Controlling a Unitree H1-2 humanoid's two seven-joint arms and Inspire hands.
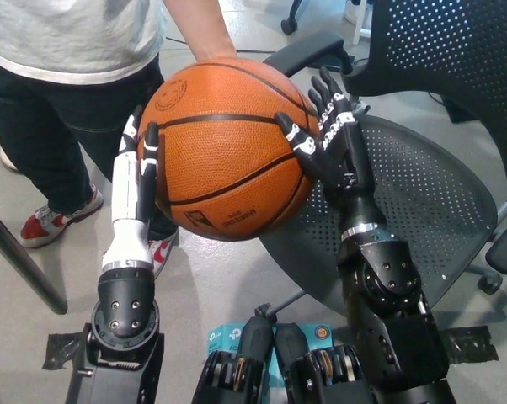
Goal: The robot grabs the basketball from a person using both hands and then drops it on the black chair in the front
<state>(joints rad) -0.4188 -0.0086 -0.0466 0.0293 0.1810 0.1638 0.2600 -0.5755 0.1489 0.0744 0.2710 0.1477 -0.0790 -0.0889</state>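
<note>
The black chair (422,202) fills the 3 o'clock side of our view, its perforated seat bare and waiting. A person (68,50) stands at 11 o'clock, a forearm reaching down so that their hand (205,52) meets the top of the basketball (228,147). We cannot tell how firmly they grip it. The ball sits at the centre, off the chair, overlapping only the seat's near edge.

To take it well, we judge we should press inward evenly from both sides, secure the squeeze before pulling away from the person, then carry the ball toward 3 o'clock until it hangs over the seat.

Our right hand (329,139) rises at the ball's 3 o'clock flank, fingers spread and laid on the leather. Our left hand (136,181) stands upright at 9 o'clock, fingers pressed together, flat against the ball.
</note>
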